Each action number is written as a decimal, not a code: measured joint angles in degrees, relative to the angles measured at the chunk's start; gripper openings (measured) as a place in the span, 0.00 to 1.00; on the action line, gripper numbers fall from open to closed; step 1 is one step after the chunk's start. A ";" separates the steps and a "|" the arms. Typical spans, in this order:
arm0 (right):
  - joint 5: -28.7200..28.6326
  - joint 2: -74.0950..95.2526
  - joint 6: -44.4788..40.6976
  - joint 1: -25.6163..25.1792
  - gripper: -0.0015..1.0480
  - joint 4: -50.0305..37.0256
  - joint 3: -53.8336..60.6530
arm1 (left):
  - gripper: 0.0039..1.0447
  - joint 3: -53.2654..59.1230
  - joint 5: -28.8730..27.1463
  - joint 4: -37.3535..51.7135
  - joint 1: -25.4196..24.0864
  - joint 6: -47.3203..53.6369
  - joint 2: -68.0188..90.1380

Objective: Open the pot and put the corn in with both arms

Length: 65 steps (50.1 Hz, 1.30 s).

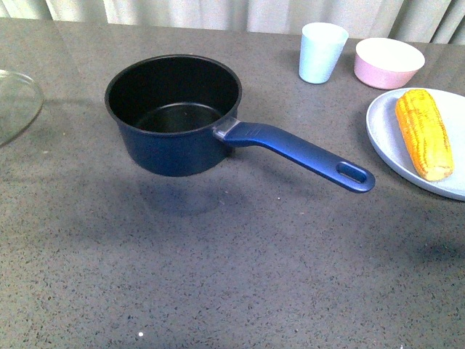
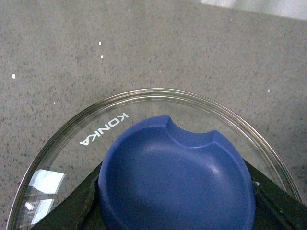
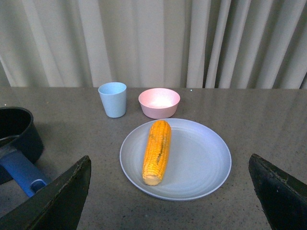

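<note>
Pot (image 1: 174,154) sat mid-table, uncovered, black inside bare, handle (image 1: 305,149) pointing right. Glass lid (image 1: 14,105) off, at far left edge of front view. Opening step looked done; corn transfer left to do. Corn (image 1: 423,133) lay on plate (image 1: 383,125), right of pot, well apart from it, untouched. Cup (image 1: 322,52) and pink bowl (image 1: 389,62) beyond.

Left claw (image 2: 175,191): fingers (image 2: 81,201) pressed either side of blue knob (image 2: 177,153), seemingly gripping lid. Right claw (image 3: 169,165): jaws spread wide, empty, facing corn, touching nothing.
</note>
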State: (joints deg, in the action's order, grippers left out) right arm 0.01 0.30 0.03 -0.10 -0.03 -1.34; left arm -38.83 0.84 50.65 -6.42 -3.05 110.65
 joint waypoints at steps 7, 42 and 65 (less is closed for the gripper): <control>0.00 0.00 0.00 0.00 0.91 0.00 0.00 | 0.56 1.36 -0.09 5.29 1.05 0.20 4.26; 0.00 0.00 0.00 0.00 0.91 0.00 0.00 | 0.56 1.36 -1.99 14.47 6.69 -1.42 14.27; 0.00 0.00 0.00 0.00 0.91 0.00 0.00 | 0.58 0.70 -1.92 17.73 7.52 -2.12 17.53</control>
State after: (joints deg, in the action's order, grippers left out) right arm 0.01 0.30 0.03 -0.10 -0.03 -1.34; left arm -38.13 -1.08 68.38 1.10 -5.17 128.18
